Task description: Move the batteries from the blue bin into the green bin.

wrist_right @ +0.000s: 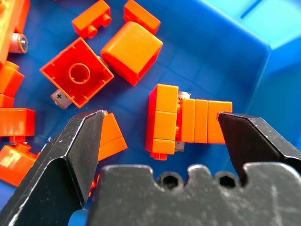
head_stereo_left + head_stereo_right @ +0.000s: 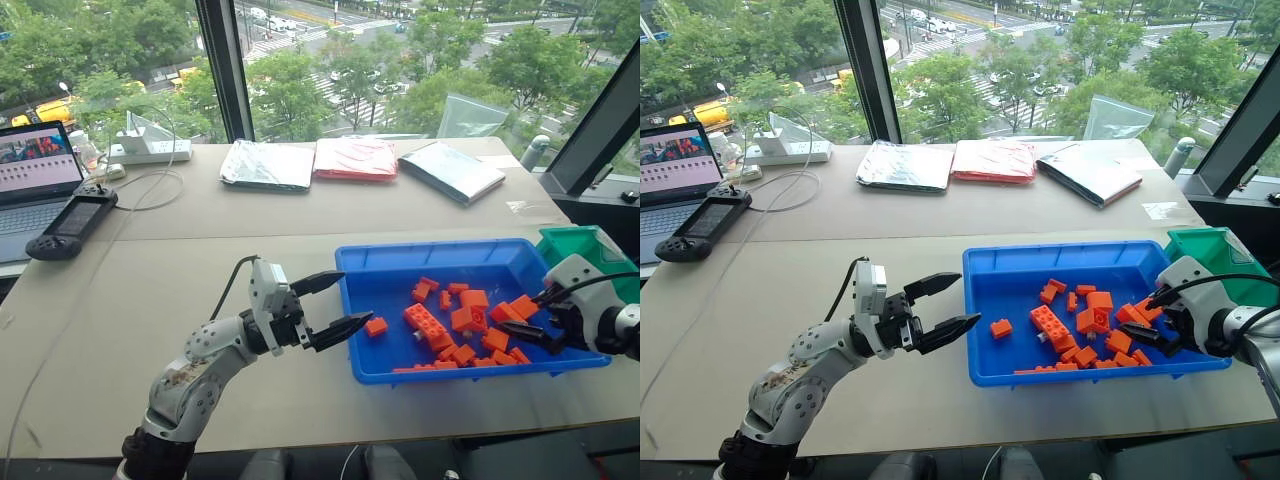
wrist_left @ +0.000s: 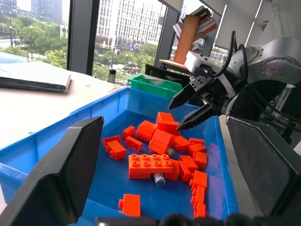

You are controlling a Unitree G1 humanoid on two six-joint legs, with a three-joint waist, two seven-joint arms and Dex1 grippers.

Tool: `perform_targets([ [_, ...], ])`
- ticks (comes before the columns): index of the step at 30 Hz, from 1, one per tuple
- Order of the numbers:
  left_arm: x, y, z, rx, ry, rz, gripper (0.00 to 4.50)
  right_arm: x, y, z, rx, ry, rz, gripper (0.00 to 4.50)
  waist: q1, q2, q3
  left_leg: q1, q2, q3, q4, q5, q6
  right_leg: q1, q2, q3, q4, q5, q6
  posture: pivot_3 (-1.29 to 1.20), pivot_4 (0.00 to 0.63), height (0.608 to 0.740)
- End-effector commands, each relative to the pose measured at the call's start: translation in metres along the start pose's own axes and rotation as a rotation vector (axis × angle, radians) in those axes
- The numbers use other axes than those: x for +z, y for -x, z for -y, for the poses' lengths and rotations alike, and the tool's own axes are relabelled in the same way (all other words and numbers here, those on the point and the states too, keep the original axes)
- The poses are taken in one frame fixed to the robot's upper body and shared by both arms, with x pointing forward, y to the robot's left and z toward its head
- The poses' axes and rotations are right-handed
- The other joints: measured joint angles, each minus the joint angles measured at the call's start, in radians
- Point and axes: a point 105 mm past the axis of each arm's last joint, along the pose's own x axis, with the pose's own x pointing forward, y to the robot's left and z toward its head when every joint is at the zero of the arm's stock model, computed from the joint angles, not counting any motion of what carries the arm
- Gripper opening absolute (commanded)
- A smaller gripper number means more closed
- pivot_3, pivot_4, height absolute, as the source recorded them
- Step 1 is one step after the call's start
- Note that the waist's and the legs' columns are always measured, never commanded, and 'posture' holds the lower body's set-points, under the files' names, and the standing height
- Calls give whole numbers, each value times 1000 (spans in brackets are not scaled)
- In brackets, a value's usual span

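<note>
Orange bricks (image 2: 465, 318) bury batteries (image 3: 159, 179) in blue bin (image 2: 400, 258); right gripper (image 2: 537, 318) spread, empty, risks pinching brick at 3 o'clock; left gripper (image 2: 332, 305) spread, idle.

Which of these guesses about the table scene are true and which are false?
1. The large shallow bright blue plastic tray holds many orange toy bricks. True.
2. The smaller teal-green plastic box sits at the left end of the blue tray. False: it sits at the tray's far right corner.
3. The right gripper is open above the bricks inside the tray. True.
4. The left gripper is clamped on a brick. False: it is open and holds nothing, just outside the tray's left wall.
5. A small cylindrical battery lies beside the long orange brick. True.
</note>
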Motion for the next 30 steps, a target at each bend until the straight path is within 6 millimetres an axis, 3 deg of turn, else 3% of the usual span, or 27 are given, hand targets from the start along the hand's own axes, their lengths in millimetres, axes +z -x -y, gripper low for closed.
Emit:
perform_targets([
  [1,11,-3,6,-23,-31,28,4500,13,4,4,-33,33,43,2726,0,0,0,0,0,0,0,0,0,0,0,0,0,0,0,0,150,740],
  [9,12,-4,4,-13,-22,32,4500,13,3,3,-24,28,46,58,1,0,0,0,0,-1,0,0,0,0,0,0,0,0,0,0,150,740],
  [15,11,-4,4,-12,-21,23,4500,12,4,5,-38,20,51,6,0,0,0,0,0,-2,0,0,0,0,0,0,0,0,0,0,150,740],
  [21,11,-4,3,-10,-21,19,4500,25,13,13,-72,-12,122,6,0,0,0,0,0,-3,0,0,0,0,0,0,0,0,0,0,150,740],
  [24,10,-3,3,-8,-21,15,4500,30,19,13,-76,-14,153,814,1,0,0,0,0,-3,0,0,0,0,0,0,0,0,0,0,150,740],
  [30,9,-3,3,-5,-21,8,4500,16,17,12,-101,-41,94,2924,2,0,0,0,0,-3,0,0,0,1,0,0,0,0,0,0,150,740],
])
